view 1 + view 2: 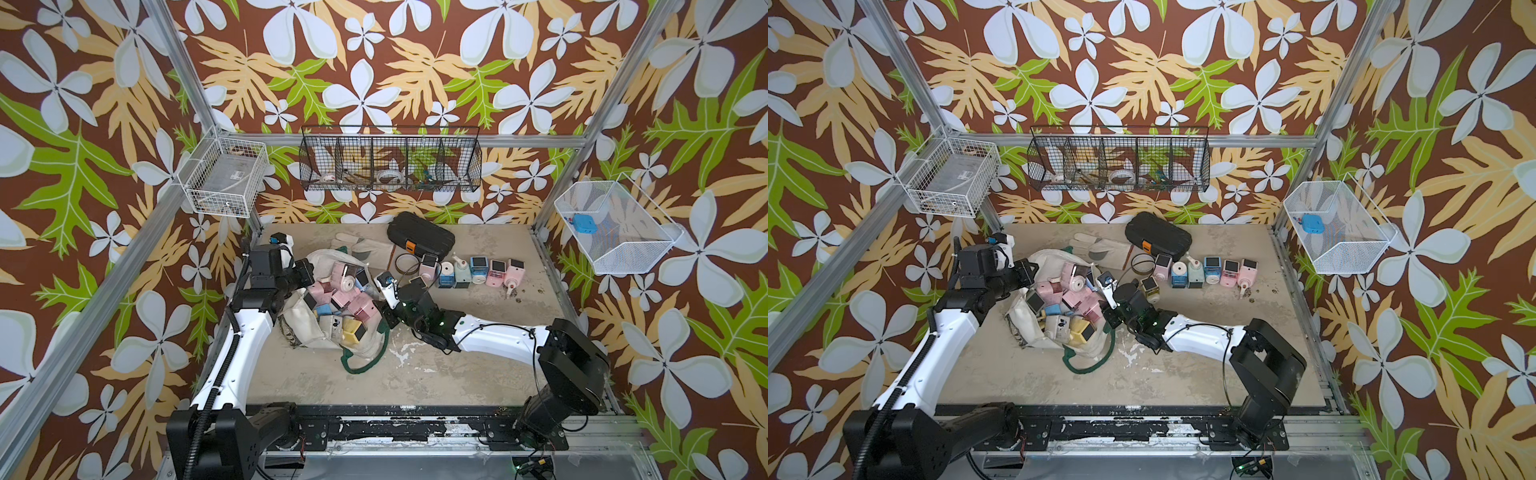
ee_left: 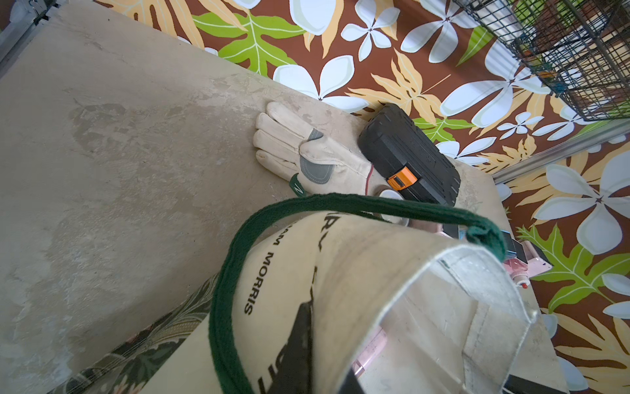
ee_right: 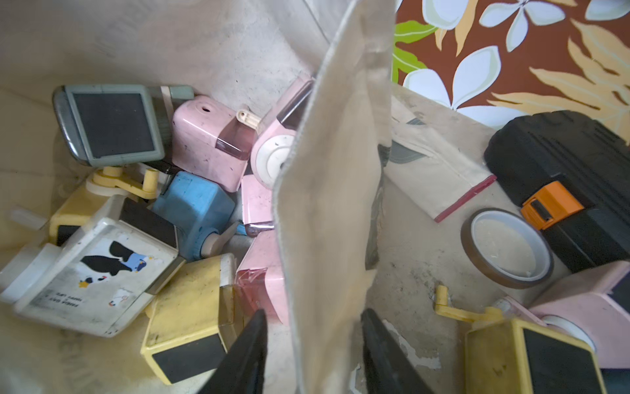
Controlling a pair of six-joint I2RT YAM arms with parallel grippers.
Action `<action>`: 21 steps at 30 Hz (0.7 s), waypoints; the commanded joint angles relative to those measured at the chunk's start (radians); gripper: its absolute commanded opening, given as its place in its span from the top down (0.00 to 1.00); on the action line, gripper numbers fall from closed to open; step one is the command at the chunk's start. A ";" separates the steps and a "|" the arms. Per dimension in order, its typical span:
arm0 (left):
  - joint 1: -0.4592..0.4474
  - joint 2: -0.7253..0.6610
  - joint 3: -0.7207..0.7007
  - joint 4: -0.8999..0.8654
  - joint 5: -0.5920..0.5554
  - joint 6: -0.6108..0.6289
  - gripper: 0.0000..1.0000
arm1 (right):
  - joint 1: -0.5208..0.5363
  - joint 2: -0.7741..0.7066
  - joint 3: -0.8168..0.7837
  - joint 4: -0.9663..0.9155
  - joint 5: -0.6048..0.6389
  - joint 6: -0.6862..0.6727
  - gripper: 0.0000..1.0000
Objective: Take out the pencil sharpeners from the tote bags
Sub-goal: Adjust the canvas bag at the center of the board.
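Left of the table's middle, one cream canvas tote bag (image 1: 300, 322) lies with its mouth open. A heap of pencil sharpeners (image 1: 341, 300) fills it. At least nine can be counted in the right wrist view: four pink, two yellow, one blue, one grey-green and one white with a penguin print. Any beneath are hidden.

Seven more sharpeners are out on the table. Six stand in a row (image 1: 478, 269) toward the back wall, and one yellow sharpener (image 1: 1149, 289) sits apart, near the right arm.

The right gripper (image 3: 313, 317) is at the bag's near rim with its jaws partway apart. One finger is inside the bag and the other outside, with the canvas wall between them. Whether the cloth is pinched cannot be told.

The left gripper (image 1: 306, 272) is closed on the bag's opposite rim, where the canvas is lifted.

Behind the bag lie one pale work glove (image 1: 365, 247), one black hard case (image 1: 419, 237) with an orange latch, and one brown tape roll (image 1: 405, 264). Three wire baskets hang on the walls.
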 commanded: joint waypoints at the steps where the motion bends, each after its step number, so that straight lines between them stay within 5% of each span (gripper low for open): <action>1: 0.001 -0.011 0.003 0.056 0.058 0.000 1.00 | 0.002 0.009 0.013 -0.028 -0.065 0.007 0.73; 7: 0.000 -0.013 0.000 0.059 0.053 0.004 1.00 | 0.026 -0.068 -0.060 0.020 -0.101 0.058 1.00; 21: -0.038 0.022 0.019 0.149 -0.014 0.034 1.00 | 0.210 -0.055 -0.078 0.028 -0.147 0.116 1.00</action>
